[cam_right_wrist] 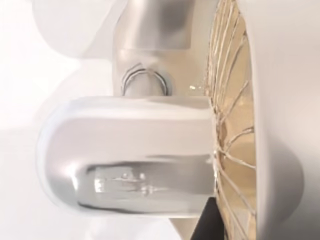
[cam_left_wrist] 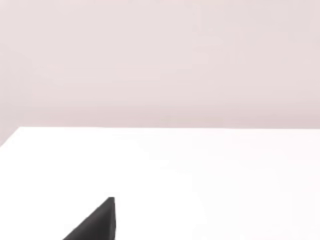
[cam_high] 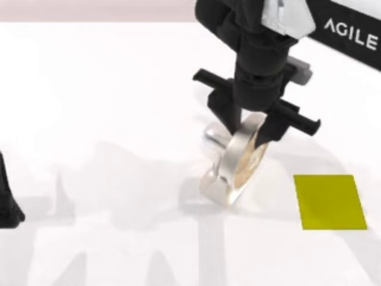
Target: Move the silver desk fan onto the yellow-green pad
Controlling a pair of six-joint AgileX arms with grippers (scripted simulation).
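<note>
Top view: right gripper (cam_high: 250,132) clamps silver desk fan (cam_high: 235,164), left of yellow-green pad (cam_high: 330,201).

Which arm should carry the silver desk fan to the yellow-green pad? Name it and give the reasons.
Right. The right pincer straddles the top of the silver desk fan, and the yellow-green pad lies just right of the fan. The left arm sits parked at the table's far left edge.

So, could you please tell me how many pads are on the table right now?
1: the pad lies flat at the table's right side, right of the fan, apart from it. None seems hidden.
</note>
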